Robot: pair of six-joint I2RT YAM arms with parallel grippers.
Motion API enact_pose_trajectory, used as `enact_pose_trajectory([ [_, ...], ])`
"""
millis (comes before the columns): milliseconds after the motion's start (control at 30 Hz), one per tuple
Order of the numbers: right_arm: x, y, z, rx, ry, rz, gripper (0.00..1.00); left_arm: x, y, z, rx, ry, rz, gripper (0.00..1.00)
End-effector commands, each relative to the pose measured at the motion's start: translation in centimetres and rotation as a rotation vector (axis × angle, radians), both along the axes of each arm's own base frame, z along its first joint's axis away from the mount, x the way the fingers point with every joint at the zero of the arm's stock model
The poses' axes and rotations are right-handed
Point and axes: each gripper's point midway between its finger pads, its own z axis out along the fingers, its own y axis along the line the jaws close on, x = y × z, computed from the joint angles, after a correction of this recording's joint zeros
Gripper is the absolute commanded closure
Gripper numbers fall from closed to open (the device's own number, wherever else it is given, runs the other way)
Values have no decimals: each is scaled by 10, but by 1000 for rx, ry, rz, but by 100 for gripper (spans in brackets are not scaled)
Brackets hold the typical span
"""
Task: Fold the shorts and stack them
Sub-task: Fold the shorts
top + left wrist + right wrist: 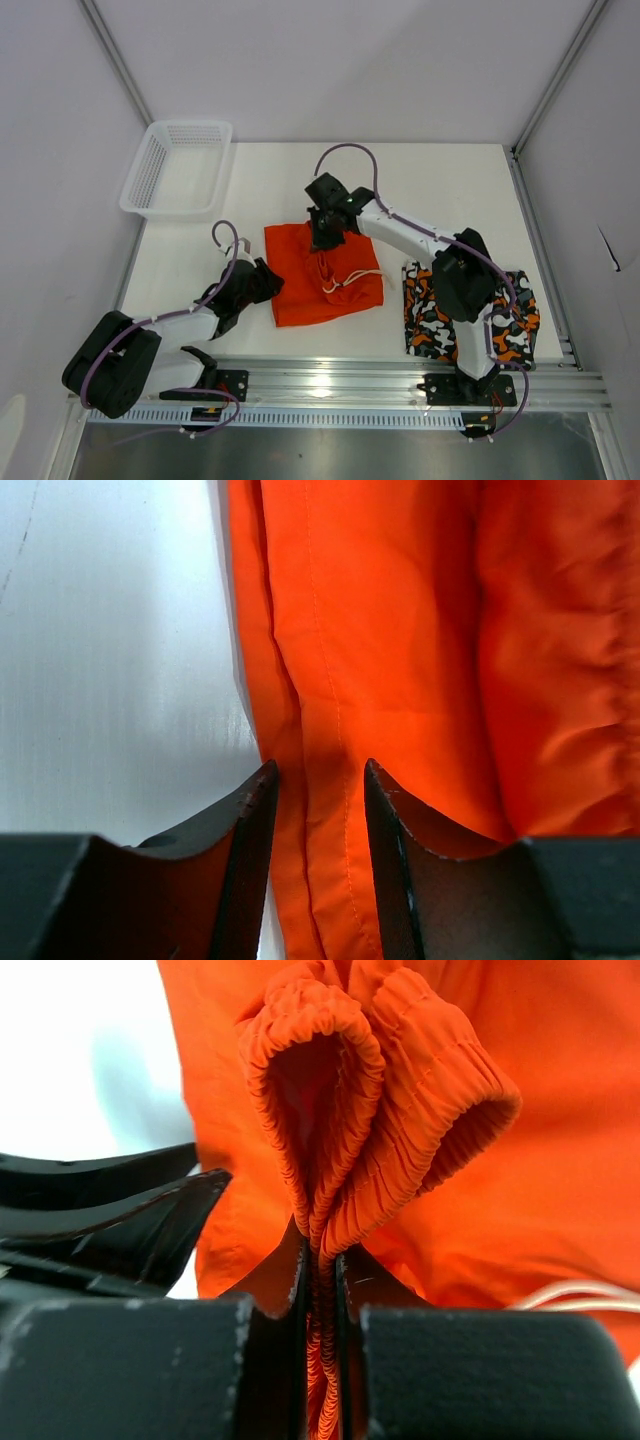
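White tabletop (270, 180) carries two pairs of shorts, close together. A white mesh basket (150, 185) sits at its far left corner.

The plain orange shorts (300, 285) lie roughly folded near the middle. The patterned shorts (430, 320), blotched orange, black, white and grey, lie flat by the near right edge, partly under the right arm (400, 230).

That arm reaches across to the far edge of the orange shorts. In its wrist view, the right jaws are pressed almost together on the ribbed elastic waistband (380, 1110), which bunches up in two loops above the pinch.

The left arm (190, 320) comes in low at the near left side of the same pair. The left jaws stand partly open, one finger (245, 850) at the cloth's edge where it meets the bare tabletop (110, 660), the other over the orange fabric (420, 630); a strip of hem lies between them, not clamped.

The white drawstring (350, 280) curls on the orange cloth.
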Motion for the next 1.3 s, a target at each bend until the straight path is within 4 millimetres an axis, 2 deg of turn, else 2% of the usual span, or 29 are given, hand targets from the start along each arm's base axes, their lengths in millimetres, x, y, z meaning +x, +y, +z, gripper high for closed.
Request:
enact_pose_trajectory([
  [0, 0, 12, -8, -21, -20, 21, 96, -11, 6, -14, 58, 45, -13, 57],
  [167, -1, 20, -25, -49, -1, 15, 93, -10, 6, -13, 59, 41, -12, 57],
  [267, 0, 29, -29, -34, -9, -4, 89, -10, 6, -13, 60, 40, -12, 59],
  [333, -2, 33, -34, -29, -6, -8, 82, -9, 5, -11, 61, 34, -11, 59],
  [367, 3, 34, -33, -23, -27, -40, 81, -10, 4, -10, 61, 33, -14, 59],
  [400, 1, 33, -36, -17, -23, -48, 80, -10, 4, -11, 62, 34, -15, 59],
  [500, 6, 43, -24, 64, -50, -80, 82, -10, 2, -10, 62, 33, -20, 59],
  [600, 10, 43, -21, 62, -83, -95, 83, -11, -1, -10, 64, 33, -23, 60],
  [700, 14, 37, -29, -17, -90, -107, 85, -11, -3, -9, 68, 30, -24, 60],
  [833, 15, 34, -35, -36, -97, -123, 84, -11, -5, -10, 73, 34, -29, 60],
  [933, 13, 36, -35, -31, -97, -118, 75, -12, -6, -10, 75, 36, -33, 60],
  [967, 12, 37, -35, -28, -92, -113, 66, -12, -7, -10, 75, 34, -33, 61],
  [1033, 9, 44, -29, 11, -78, -92, 58, -13, -5, -10, 79, 42, -33, 61],
  [1067, 7, 46, -18, 39, -87, -86, 49, -11, -8, -5, 76, 38, -38, 60],
  [1133, 5, 52, -7, 101, -92, -63, 44, -14, -7, -1, 102, 64, -58, 59],
  [1167, 5, 53, 0, 133, -102, -61, 43, -11, -8, 12, 96, 42, -58, 59],
  [1200, -5, 49, 5, 173, -86, -44, 41, -10, -7, 20, 100, 29, -58, 58],
  [1233, -1, 59, 21, 280, -111, -24, 40, -14, -2, 21, 114, 43, -51, 57],
  [1267, -2, 61, 29, 345, -115, -20, 38, -12, -1, 38, 83, -7, -43, 56],
])
